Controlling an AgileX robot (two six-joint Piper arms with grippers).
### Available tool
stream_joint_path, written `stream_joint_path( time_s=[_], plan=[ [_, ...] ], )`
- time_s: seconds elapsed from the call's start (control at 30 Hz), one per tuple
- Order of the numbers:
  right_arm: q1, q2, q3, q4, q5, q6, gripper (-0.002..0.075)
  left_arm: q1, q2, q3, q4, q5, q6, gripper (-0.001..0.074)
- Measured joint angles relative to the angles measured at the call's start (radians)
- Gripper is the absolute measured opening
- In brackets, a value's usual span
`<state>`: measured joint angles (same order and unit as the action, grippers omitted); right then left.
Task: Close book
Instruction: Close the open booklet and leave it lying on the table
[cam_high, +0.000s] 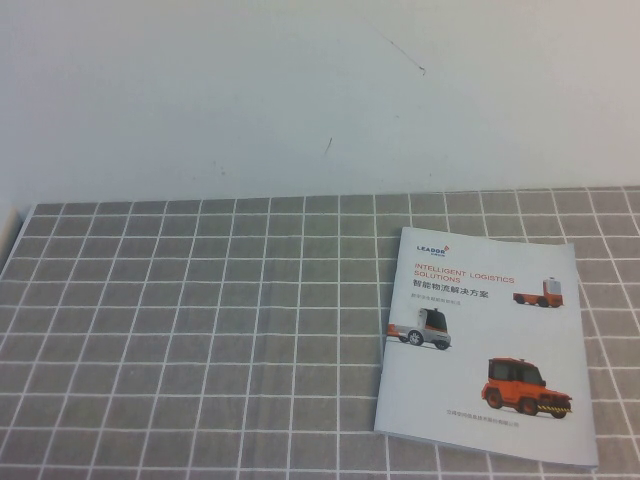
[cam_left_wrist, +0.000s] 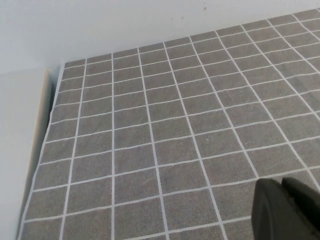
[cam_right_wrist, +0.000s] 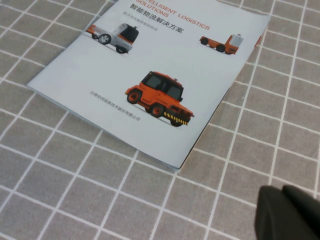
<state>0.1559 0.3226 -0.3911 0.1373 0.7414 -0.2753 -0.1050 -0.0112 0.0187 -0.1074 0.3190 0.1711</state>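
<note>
A thin pale-blue book lies flat and closed on the grey checked tablecloth at the right of the table, cover up, printed with orange and white vehicles and red lettering. In the right wrist view the same book fills the upper part. My right gripper hovers over bare cloth just off the book's near corner, fingers pressed together, holding nothing. My left gripper is over the cloth on the left side, far from the book, also shut and empty. Neither arm shows in the high view.
The grey checked cloth covers the table up to a white wall at the back. At the far left the cloth ends at a pale table edge.
</note>
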Motion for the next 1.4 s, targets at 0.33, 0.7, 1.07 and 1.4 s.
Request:
stream_joint_path(
  time_s=[0.33,0.7,1.07,1.4],
  plan=[
    [0.0,0.0,0.0,0.0,0.0,0.0,-0.0002,0.002,-0.001,-0.002,0.015,0.004,-0.039,-0.0003],
    [0.0,0.0,0.0,0.0,0.002,0.0,-0.0002,0.002,-0.001,-0.002,0.017,0.006,-0.043,-0.0003],
    [0.0,0.0,0.0,0.0,0.002,0.0,-0.0002,0.002,-0.001,-0.002,0.018,0.006,-0.05,-0.0003],
    [-0.019,-0.087,0.064,-0.104,-0.087,-0.045,-0.0002,0.002,-0.001,-0.002,0.02,0.007,-0.05,-0.0003]
  ],
)
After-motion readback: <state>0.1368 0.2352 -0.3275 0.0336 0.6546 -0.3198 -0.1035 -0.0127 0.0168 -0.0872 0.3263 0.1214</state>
